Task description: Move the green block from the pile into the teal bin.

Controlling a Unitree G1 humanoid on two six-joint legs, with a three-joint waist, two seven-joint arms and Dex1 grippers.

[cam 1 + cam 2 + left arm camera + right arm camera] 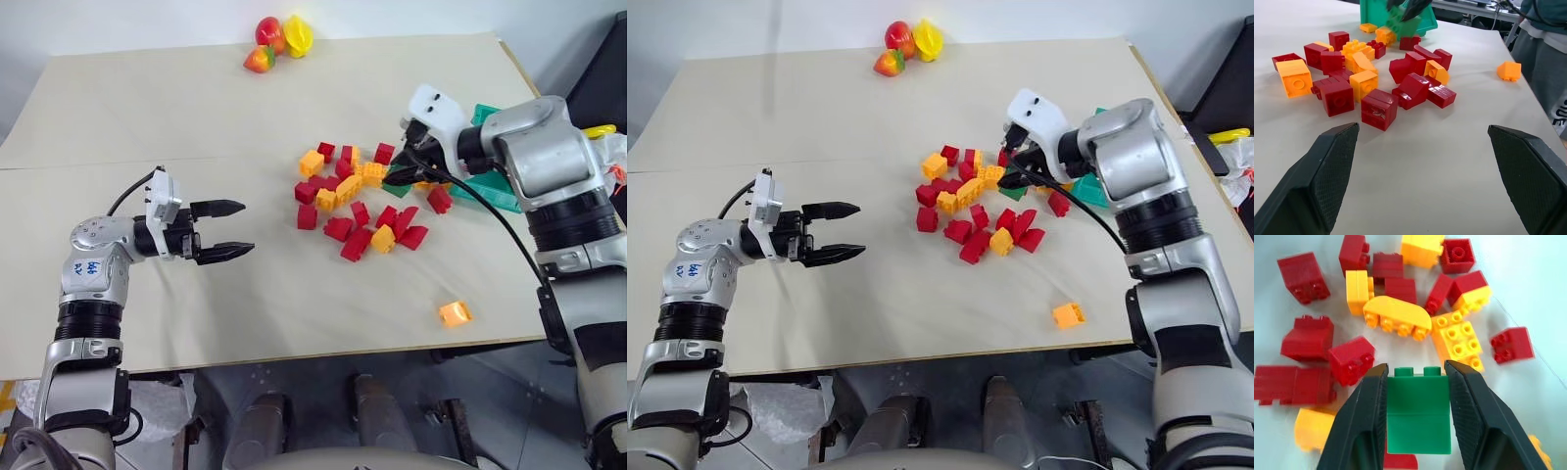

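head views: the left gripper hangs wide open, well apart from the pile. the right gripper sits over the pile's far edge, beside the teal bin. right wrist view: its fingers pinch the green block above the bricks.

A pale beige table is seen, its top crossed by a seam from side to side. Toy fruits, red and yellow, are clustered at the table's far edge. A lone yellow-orange brick is set near the table's front edge, well apart from the fruits. A person in grey trousers is seen just beyond the table's front edge.
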